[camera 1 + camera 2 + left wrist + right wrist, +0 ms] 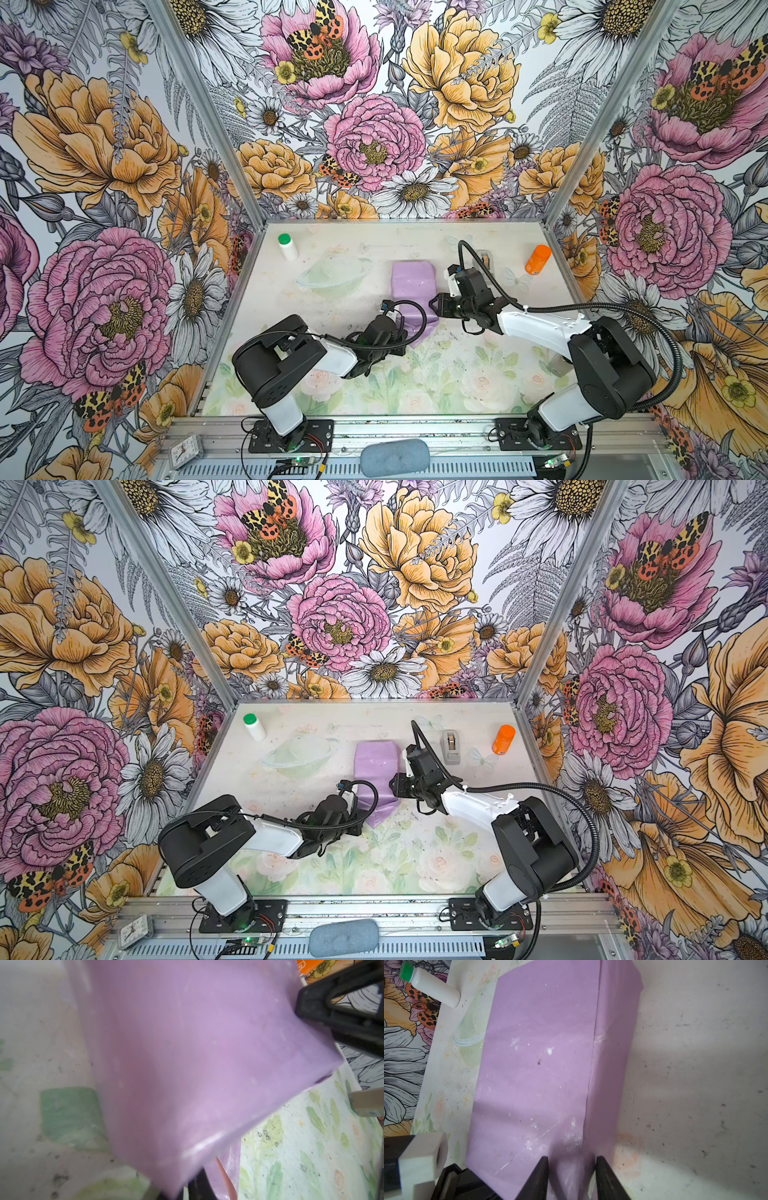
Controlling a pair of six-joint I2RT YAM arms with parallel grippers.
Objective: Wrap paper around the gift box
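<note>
Left gripper [399,331] pinched tight on a thin, limp flap of the paper [413,282]; fingertips buried, blurred in the wrist view. Ahead of those jaws, smooth lilac sheet, scuffed white, creased into a boxy block; gift box wholly hidden inside. Right gripper [572,1178] spread, black tapered fingers [538,1180] astride one folded edge.

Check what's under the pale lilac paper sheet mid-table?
Only its shape shows. The pale lilac paper sheet is folded over a box-shaped form with crisp edges, resting on the worn printed tabletop. Every view shows only paper; the gift box itself is covered.
</note>
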